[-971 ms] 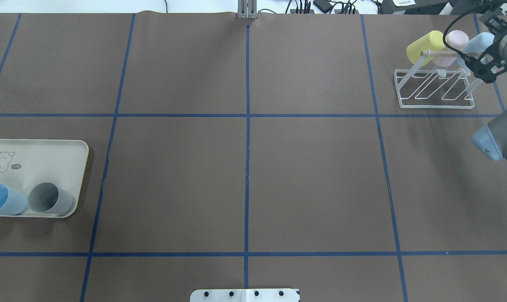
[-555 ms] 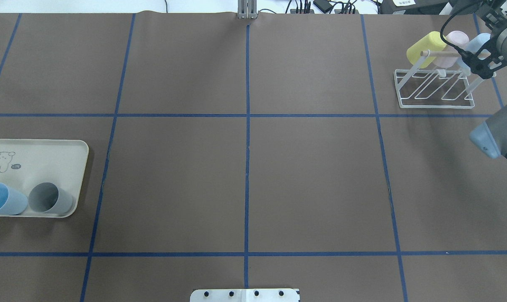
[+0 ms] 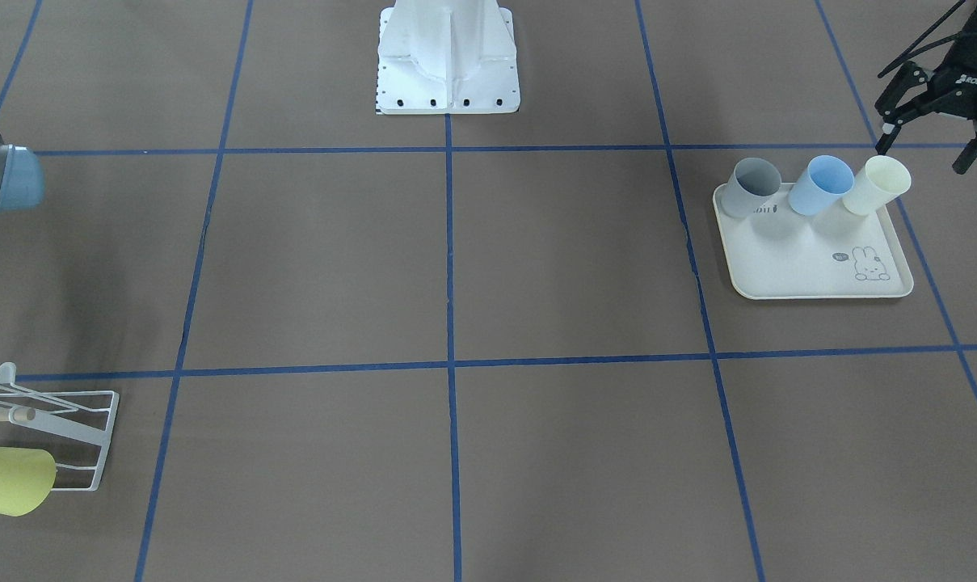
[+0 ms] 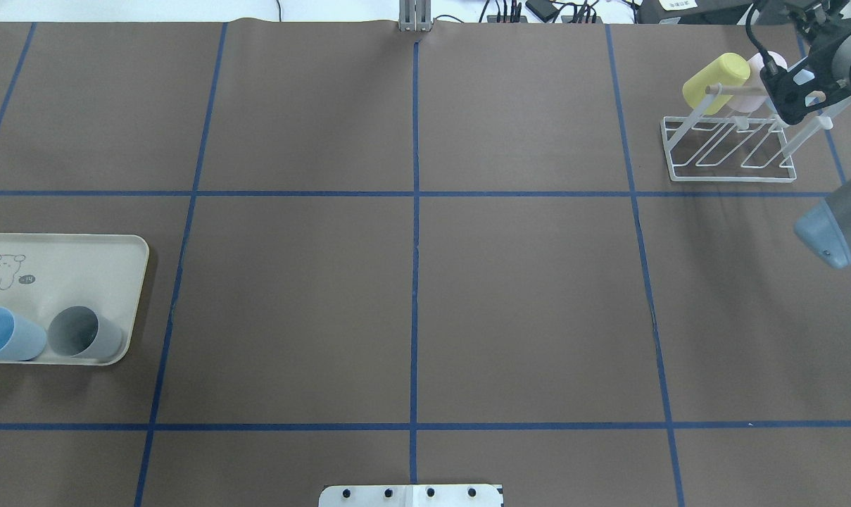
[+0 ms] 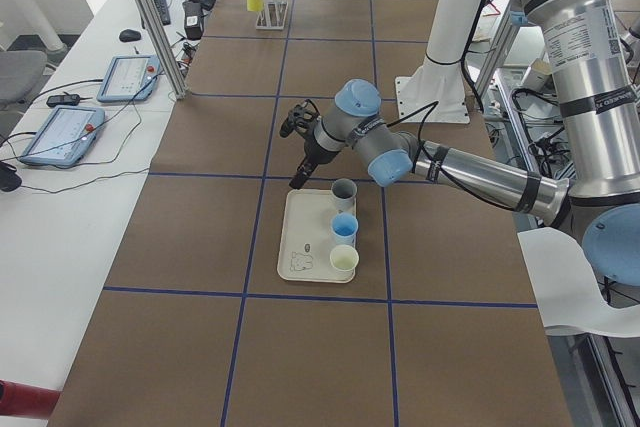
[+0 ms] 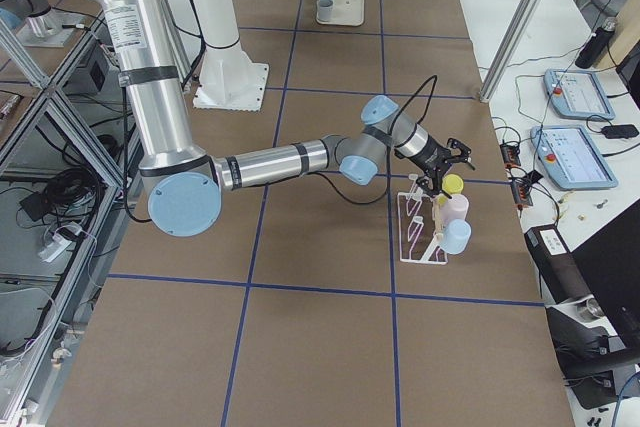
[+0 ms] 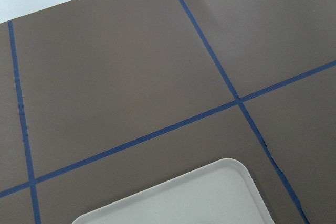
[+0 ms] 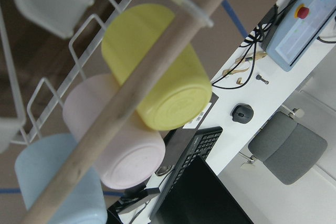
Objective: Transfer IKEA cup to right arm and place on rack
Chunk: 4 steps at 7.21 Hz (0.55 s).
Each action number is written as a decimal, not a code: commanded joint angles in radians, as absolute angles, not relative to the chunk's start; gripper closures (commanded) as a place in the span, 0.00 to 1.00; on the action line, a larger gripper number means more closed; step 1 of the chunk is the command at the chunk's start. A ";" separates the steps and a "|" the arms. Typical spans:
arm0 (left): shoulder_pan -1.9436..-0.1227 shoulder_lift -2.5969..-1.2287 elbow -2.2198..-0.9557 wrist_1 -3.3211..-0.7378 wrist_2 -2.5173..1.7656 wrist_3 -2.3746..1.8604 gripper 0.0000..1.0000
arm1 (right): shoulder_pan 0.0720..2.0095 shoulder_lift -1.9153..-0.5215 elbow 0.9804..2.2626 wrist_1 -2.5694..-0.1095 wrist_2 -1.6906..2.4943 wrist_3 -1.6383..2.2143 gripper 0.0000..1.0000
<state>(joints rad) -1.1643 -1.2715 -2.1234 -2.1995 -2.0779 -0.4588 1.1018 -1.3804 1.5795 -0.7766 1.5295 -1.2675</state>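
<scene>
The right pincer [image 6: 450,169] has pulled back from the rack [image 4: 731,151], open and empty. The blue cup [image 8: 52,182] hangs there beside the pink cup [image 8: 105,129] and the yellow cup [image 8: 157,72], so placing looks done. The left pincer [image 3: 923,158] hovers open by the tray [image 3: 811,275] on the brown, blue-taped table [image 4: 291,282], and white desks [image 5: 60,207] flank it.

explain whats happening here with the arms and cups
The right gripper is at the rack, which holds a yellow cup, a pink cup and a light blue cup; I can't tell whether it's open. The left gripper hangs open and empty beside the tray, where a grey cup, a blue cup and a cream cup sit.
</scene>
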 commanded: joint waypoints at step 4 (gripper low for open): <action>-1.152 -1.221 -1.926 -2.514 -2.063 -0.597 0.00 | 0.998 -1.462 1.856 -0.765 1.943 -0.129 0.02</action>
